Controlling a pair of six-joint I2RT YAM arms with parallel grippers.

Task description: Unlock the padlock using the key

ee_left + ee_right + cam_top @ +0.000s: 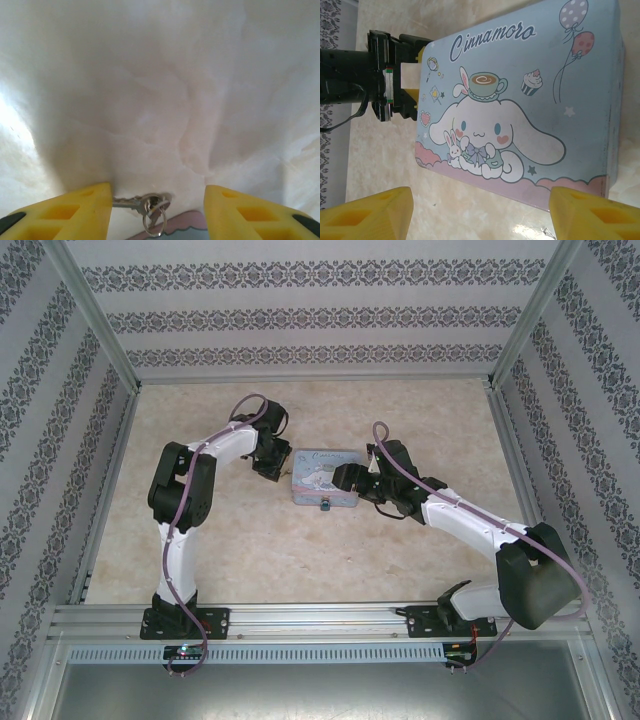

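A small silver key (126,201) lay on the pale tabletop (160,100) between the spread fingers of the left pincer (158,194), ungripped. The padlock (325,507) — tiny, bluish, dark at one end — sat at the near edge of the cartoon tin (318,472). The right pincer (481,200) gaped wide above that tin.

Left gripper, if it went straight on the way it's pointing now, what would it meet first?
Most likely the key, lying on the table inside the open left gripper, beside the tin. Depth is unclear; it may touch bare table first.
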